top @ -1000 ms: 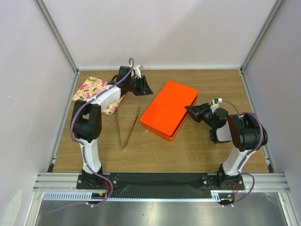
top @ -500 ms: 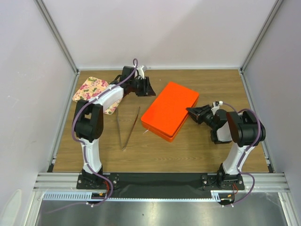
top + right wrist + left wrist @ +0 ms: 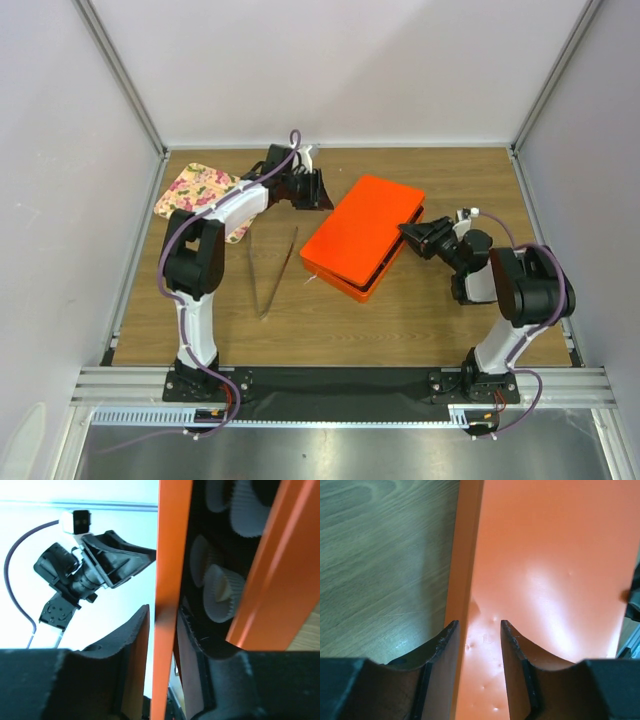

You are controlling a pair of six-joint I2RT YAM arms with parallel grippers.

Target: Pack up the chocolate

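The orange box lies at the table's middle with its lid on top. My right gripper is shut on the lid's right edge and holds it raised off the base. Through the gap the right wrist view shows white paper cups in a dark tray. I cannot make out any chocolate. My left gripper is open at the middle of the box's long left side. In the left wrist view its fingers straddle the lid's edge without closing on it.
Metal tongs lie on the wood left of the box. A floral cloth sits at the far left under the left arm. Frame rails and walls bound the table.
My left gripper has moved right, up to the middle of the box's long left side. My right gripper has shifted a little and the lid's right edge has risen.
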